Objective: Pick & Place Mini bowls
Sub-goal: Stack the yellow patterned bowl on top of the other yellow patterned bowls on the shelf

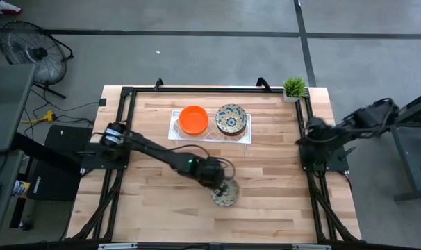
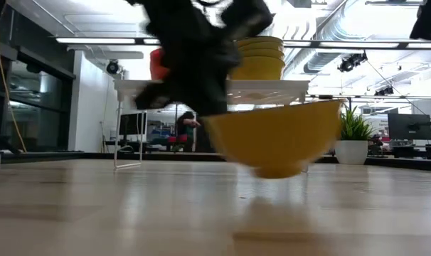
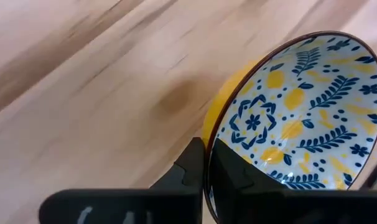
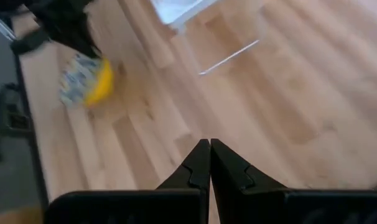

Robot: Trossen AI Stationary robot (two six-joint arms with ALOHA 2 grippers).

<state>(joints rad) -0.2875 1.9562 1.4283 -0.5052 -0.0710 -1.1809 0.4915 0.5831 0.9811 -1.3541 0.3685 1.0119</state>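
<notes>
A mini bowl point(image 1: 225, 196) with a yellow outer wall and a cream inside with blue-and-yellow flowers point(image 3: 300, 106) is at the table's near middle, my left gripper point(image 1: 219, 182) shut on it. In the low view this bowl point(image 2: 276, 139) hovers just above the wood. On the white tray point(image 1: 177, 132) at the far middle stand a stack of orange-red mini bowls point(image 1: 193, 119) and a stack of patterned ones point(image 1: 231, 119). My right gripper point(image 4: 209, 144) is shut on nothing, drawn back at the table's right edge point(image 1: 315, 132). My left gripper pinches the bowl's rim point(image 3: 206, 163) with one finger inside the bowl and one against its yellow outer wall. The fingers slant down onto it from the table's left. The bowl looks lifted just clear of the table, tilted, its rim lower on the gripper's side point(image 2: 212, 122).
A small potted plant point(image 1: 294, 88) stands at the table's far right corner. A black frame point(image 1: 196, 90) runs round the table's edges. Bare wood lies between the tray and the held bowl and across the table's right half.
</notes>
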